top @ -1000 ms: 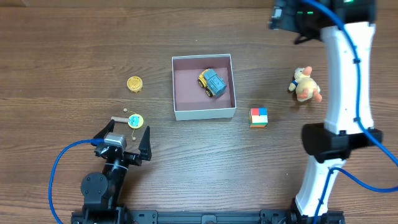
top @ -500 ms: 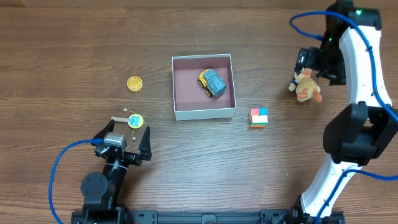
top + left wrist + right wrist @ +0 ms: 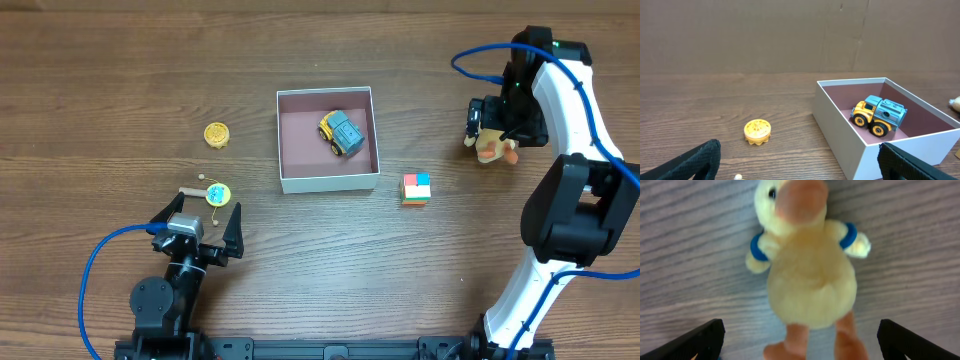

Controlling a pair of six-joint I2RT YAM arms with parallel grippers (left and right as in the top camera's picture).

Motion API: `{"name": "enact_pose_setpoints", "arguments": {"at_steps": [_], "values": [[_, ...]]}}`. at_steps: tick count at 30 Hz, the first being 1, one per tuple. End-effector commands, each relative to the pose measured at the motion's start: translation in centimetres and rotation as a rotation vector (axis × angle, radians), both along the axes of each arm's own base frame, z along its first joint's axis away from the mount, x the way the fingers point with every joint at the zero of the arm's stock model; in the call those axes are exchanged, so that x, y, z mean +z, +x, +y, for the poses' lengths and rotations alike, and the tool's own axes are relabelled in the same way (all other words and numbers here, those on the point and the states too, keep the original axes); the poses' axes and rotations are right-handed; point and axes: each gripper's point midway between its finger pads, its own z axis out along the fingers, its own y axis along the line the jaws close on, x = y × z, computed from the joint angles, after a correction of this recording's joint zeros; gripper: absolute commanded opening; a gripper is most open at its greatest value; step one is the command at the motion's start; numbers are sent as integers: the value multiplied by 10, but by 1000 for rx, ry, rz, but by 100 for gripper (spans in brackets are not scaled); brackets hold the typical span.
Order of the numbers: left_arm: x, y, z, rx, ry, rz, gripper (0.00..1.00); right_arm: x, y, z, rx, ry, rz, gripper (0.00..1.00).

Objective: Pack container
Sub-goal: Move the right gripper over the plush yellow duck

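Near the middle of the desk (image 3: 100, 80), slightly toward the far edge, the container (image 3: 328, 182): open side up, thin white walls, mauve-brown floor. Inside, near its middle, slightly to the right, a yellow and blue toy truck (image 3: 341, 132) on its wheels.

Well off to the container's right, nearer the desk's right edge, the right gripper (image 3: 488, 118), poised over a plush duck (image 3: 495, 152). Fingers spread wide, one to each side of the duck in the wrist view, nothing pinched. Cannot tell whether touching the toy. Between container and that gripper, a little nearer the front edge, a coloured cube (image 3: 416, 188), just off the container's front right corner.

Toward the front left corner of the desk, the left gripper (image 3: 200, 222), jaws spread, empty. Container ahead of it and to its right, well apart. Just beyond its fingers, a small yellow and blue round toy on a stick (image 3: 214, 193). Farther on, left of the container, a yellow ridged disc (image 3: 216, 134).
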Motion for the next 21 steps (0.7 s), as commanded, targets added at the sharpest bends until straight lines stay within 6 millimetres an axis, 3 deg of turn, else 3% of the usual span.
{"name": "enact_pose_setpoints", "arguments": {"at_steps": [1, 14, 21], "values": [[0, 0, 1, 4, -7, -4, 100, -1, 4, -9, 33, 4, -25, 100], [0, 0, 1, 4, -7, -4, 100, -27, 6, 2, 95, 75, -15, 100], [0, 0, 1, 4, -7, -4, 100, -30, 5, -1, 79, 53, -4, 88]]}}
